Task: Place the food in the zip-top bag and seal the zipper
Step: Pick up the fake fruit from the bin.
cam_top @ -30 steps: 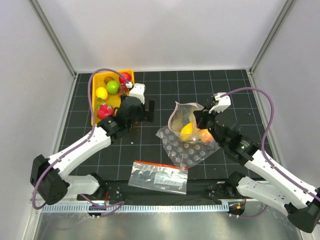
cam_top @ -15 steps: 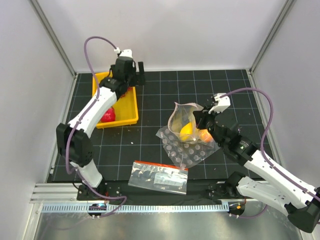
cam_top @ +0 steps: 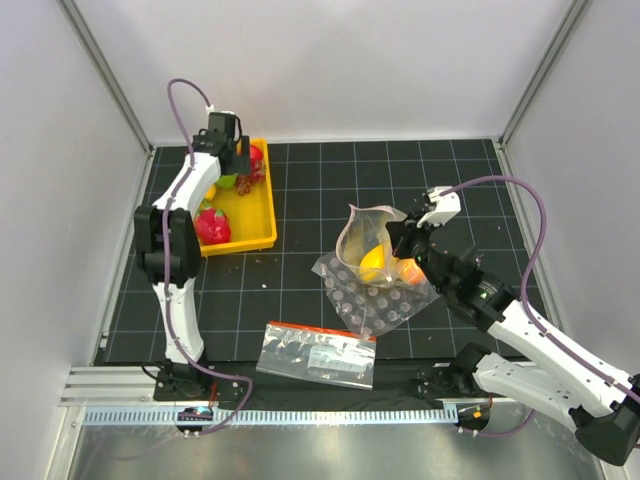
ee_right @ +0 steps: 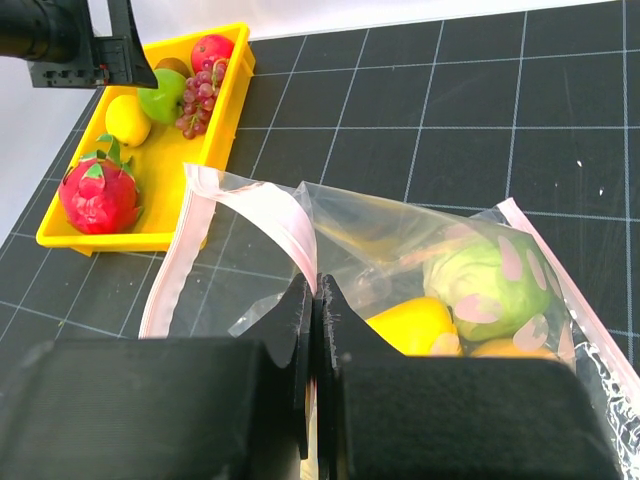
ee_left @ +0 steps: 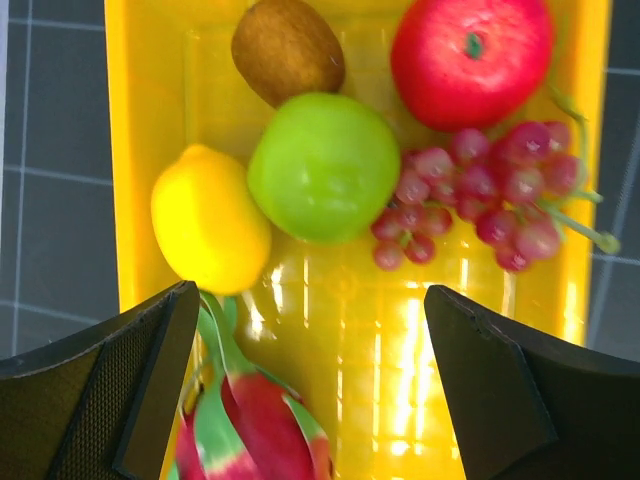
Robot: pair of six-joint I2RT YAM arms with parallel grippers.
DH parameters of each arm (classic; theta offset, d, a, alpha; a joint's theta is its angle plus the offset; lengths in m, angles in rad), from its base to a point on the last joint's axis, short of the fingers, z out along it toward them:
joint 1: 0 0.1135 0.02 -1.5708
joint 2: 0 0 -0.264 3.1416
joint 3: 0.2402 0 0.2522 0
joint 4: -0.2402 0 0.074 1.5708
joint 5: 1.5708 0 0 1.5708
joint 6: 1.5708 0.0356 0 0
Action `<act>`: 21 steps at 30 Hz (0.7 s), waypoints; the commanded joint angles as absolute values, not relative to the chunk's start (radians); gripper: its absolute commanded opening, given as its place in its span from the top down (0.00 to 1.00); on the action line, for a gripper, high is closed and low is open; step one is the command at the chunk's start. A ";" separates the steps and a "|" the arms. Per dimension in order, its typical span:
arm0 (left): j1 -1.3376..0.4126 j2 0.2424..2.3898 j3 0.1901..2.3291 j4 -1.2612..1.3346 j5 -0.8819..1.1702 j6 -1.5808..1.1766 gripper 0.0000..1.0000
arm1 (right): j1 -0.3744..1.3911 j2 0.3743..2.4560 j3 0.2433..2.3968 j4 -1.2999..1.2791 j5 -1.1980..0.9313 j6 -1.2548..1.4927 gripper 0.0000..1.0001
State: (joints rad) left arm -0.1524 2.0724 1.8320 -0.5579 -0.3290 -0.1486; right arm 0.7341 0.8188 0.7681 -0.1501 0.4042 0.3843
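tray (cam_top: 245, 215) yel | apple (ee_left: 322, 167) grn | lemon (ee_left: 208, 218) yel | zipper (ee_right: 272, 217) pink | mat (cam_top: 330, 180) blk, grid

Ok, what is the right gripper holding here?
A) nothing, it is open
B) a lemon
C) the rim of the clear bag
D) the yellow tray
C: in the right wrist view, the right gripper is shut on the pink-edged rim of the clear bag.
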 commanded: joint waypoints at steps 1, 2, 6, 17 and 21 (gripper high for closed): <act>-0.126 2.108 1.946 -0.538 -0.290 -0.051 0.02 | 0.739 0.822 0.778 -0.106 0.417 0.396 0.99; -0.127 2.130 1.960 -0.535 -0.281 -0.011 0.02 | 0.739 0.821 0.778 -0.106 0.425 0.394 0.99; -0.118 2.184 2.016 -0.549 -0.316 0.027 0.00 | 0.739 0.815 0.776 -0.107 0.422 0.394 0.99; -0.110 2.307 2.085 -0.590 -0.245 -0.020 0.06 | 0.739 0.813 0.775 -0.109 0.420 0.400 0.99; -0.112 2.368 2.135 -0.633 -0.296 -0.052 0.12 | 0.739 0.807 0.775 -0.109 0.422 0.400 0.99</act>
State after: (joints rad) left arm -0.1177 2.3363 2.0743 -0.5854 -0.2649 -0.0250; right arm 0.7341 0.8188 0.7681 -0.1505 0.4046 0.3920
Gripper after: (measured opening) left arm 0.897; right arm 0.043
